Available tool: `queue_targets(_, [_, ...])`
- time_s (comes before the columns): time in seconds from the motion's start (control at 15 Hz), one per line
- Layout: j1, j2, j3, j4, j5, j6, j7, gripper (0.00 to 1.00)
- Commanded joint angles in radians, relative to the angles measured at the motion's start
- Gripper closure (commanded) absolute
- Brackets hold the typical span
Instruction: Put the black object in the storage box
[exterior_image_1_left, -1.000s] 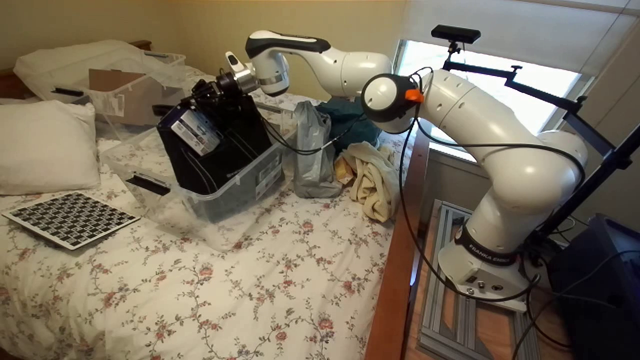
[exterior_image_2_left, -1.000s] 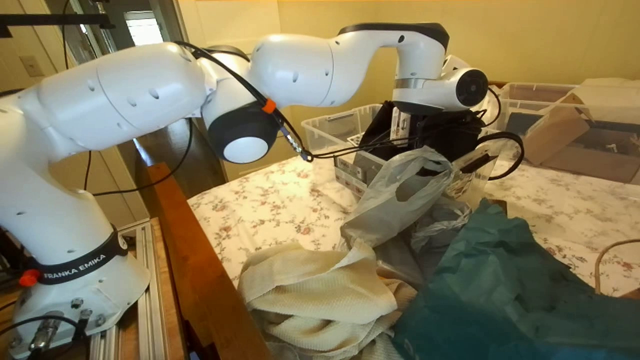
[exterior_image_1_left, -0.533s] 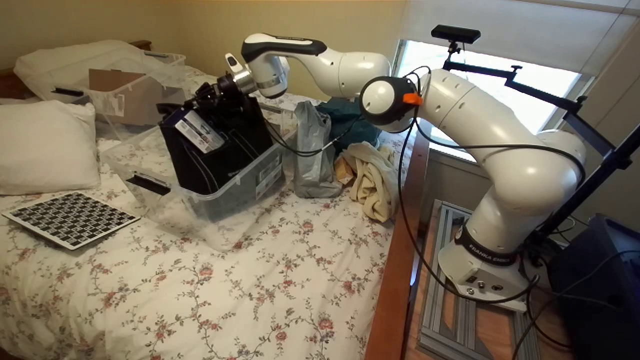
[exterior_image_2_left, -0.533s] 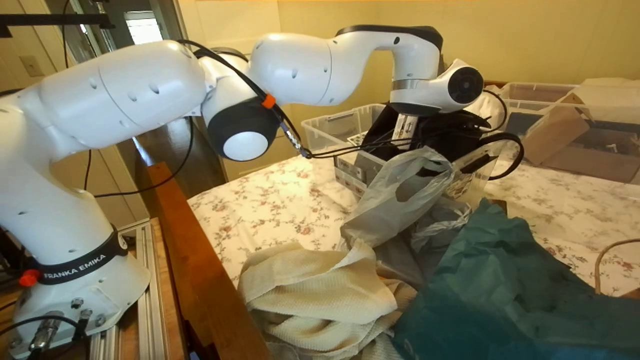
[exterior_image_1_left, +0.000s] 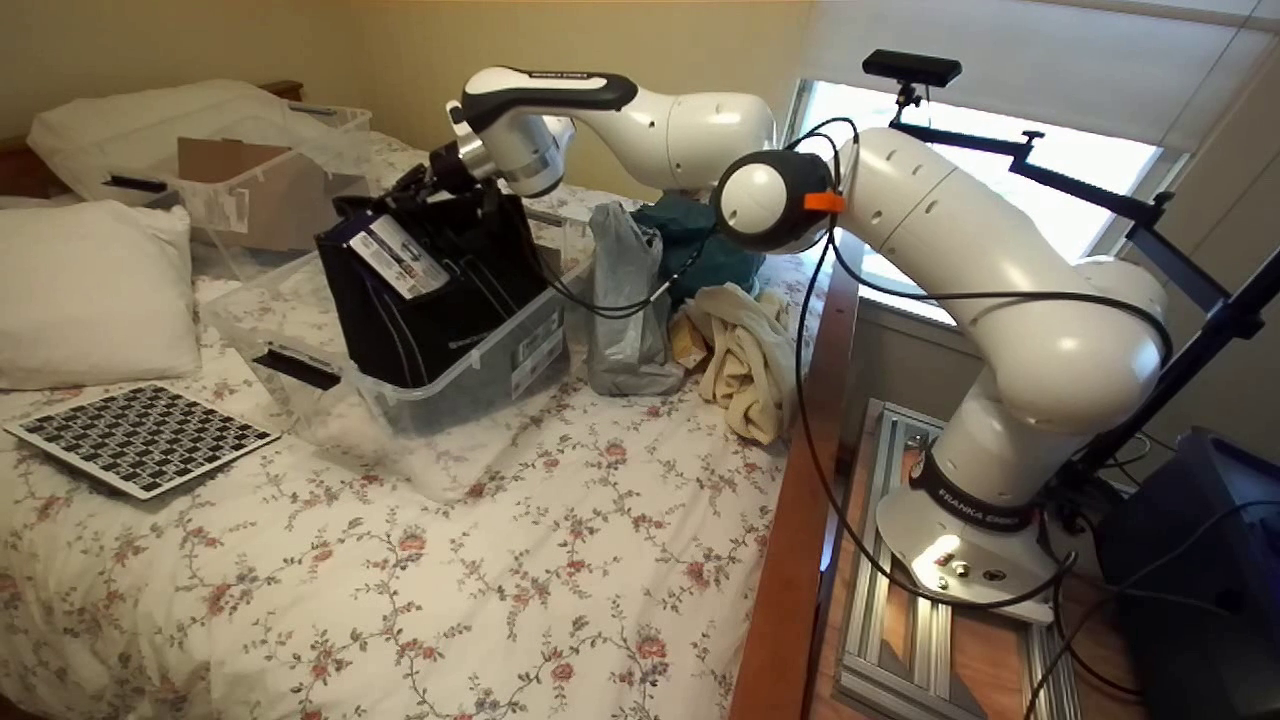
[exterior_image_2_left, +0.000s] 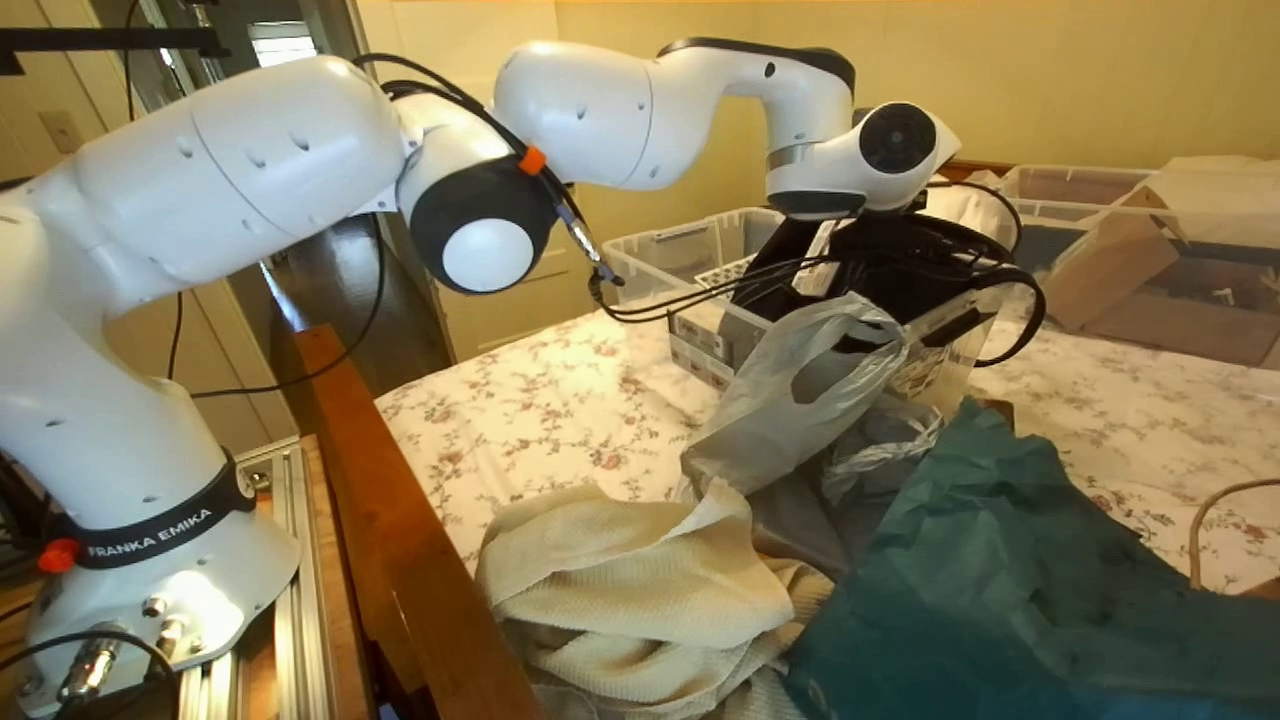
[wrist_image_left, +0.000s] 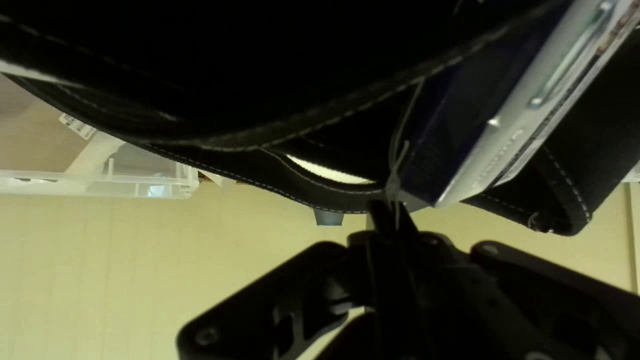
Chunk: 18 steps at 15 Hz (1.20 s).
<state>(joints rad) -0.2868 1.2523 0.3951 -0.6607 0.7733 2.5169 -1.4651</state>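
Bag, black and boxy, lies just beneath the closed pincer.

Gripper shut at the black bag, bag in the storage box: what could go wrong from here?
Snag: a thin string lies at the tips of the shut gripper; whether pinched, I can't tell. If caught, it might drag the black bag as the gripper withdraws.
Tipping: the black bag rises above the wall of the storage box and appears to slant, so a bump might topple it.
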Motion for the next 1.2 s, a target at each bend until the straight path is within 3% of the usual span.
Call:
queue_targets(0.0, [-0.024,-0.089,-0.011,-0.105,0.016,-0.002,0.075,0.67])
queue_targets(0.33, [-0.06,-0.189,0.02,-0.165,0.038,-0.05,0.168,0.32])
queue_targets(0.6, [-0.053,-0.262,-0.002,-0.244,0.021,0.002,0.254,0.03])
queue_targets(0.67, [-0.053,-0.281,-0.008,-0.271,0.018,0.003,0.266,0.01])
queue_targets(0.8, [-0.053,-0.311,-0.014,-0.326,0.012,0.015,0.267,0.0])
queue_targets(0.87, [-0.05,-0.323,-0.015,-0.352,0.01,0.023,0.259,0.08])
queue_targets(0.93, [-0.053,-0.338,-0.011,-0.386,0.014,0.02,0.252,0.25])
queue_targets(1.13, [-0.051,-0.382,-0.025,-0.46,0.041,0.019,0.233,0.44])
